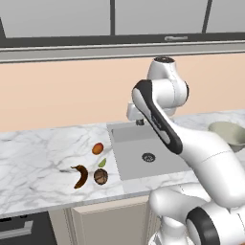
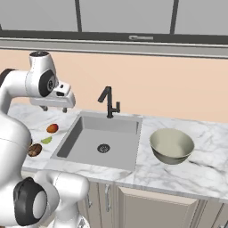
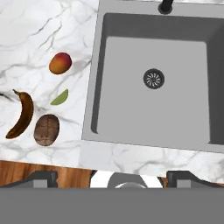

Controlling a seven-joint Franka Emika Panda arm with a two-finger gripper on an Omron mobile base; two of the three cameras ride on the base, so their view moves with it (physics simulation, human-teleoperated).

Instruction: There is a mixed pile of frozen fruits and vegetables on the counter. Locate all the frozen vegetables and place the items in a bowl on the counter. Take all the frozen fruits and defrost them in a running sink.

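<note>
Four food items [image 3: 43, 105] lie beside one sink [image 3: 153, 78]; one bowl [image 2: 172, 145].

counter [image 3: 26, 35] (white marble) | mixed pile [image 3: 39, 105] | bowl [image 2: 172, 145]

pile, left of hand view: orange ball [image 3: 60, 63] | green leaf [image 3: 59, 97] | curved brown piece [image 3: 22, 113] | brown ball [image 3: 46, 129] | grey sink [image 3: 118, 61] right, dry | olive bowl [image 2: 172, 145] upright, right base view's right, on counter [image 2: 200, 171]

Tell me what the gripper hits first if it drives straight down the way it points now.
Probably the sink floor, left of the drain: the open gripper looks straight down over the basin. Depth is unclear, so the front rim might come first.
</note>
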